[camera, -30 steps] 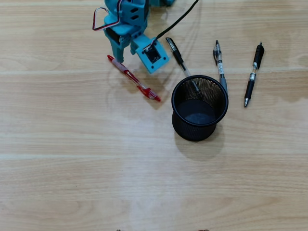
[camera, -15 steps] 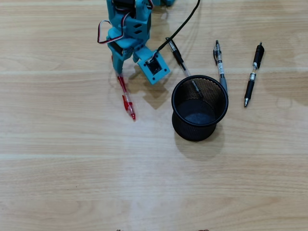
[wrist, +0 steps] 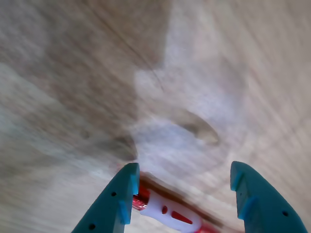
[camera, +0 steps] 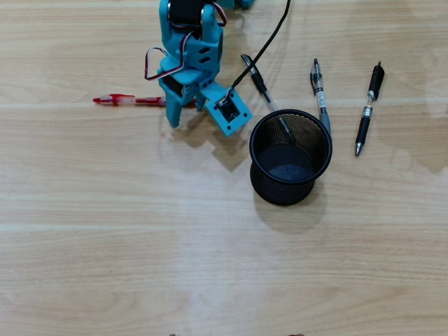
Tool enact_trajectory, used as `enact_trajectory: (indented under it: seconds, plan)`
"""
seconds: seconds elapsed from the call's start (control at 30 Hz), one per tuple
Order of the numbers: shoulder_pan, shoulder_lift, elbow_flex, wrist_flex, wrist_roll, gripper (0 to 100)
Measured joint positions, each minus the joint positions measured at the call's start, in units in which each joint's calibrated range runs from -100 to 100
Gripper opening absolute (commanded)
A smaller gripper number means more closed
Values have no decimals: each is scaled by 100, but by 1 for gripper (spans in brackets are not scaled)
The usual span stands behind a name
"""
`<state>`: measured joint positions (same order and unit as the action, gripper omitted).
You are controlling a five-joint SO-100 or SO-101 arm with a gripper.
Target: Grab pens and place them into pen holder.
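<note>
Spanning both views, the pale wood-grain table [camera: 210, 266] is smooth, so slim round pens may roll or skid. The black wire-mesh pen holder [camera: 290, 157] stands empty near the teal arm [camera: 189, 49]. Three black pens [camera: 368, 105] lie beyond it. The gripper [wrist: 182, 194], jaws apart, is at the red pen [camera: 129, 101]; in the blurred wrist view, contact seems one-sided, risking another skid.

Light wood-grain table [camera: 140, 231], pale plank seams running across, black cable [camera: 269, 28] trailing over its top edge
</note>
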<state>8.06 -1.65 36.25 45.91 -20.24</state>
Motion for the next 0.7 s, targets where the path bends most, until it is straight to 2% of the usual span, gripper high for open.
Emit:
enact_trajectory:
  seconds: [0.13,0.33,0.7]
  plan:
    - [-8,0,-71,0,26,22]
    - [-8,-127,-80,34,459,22]
    - [338,-508,-1116,1697,1873,22]
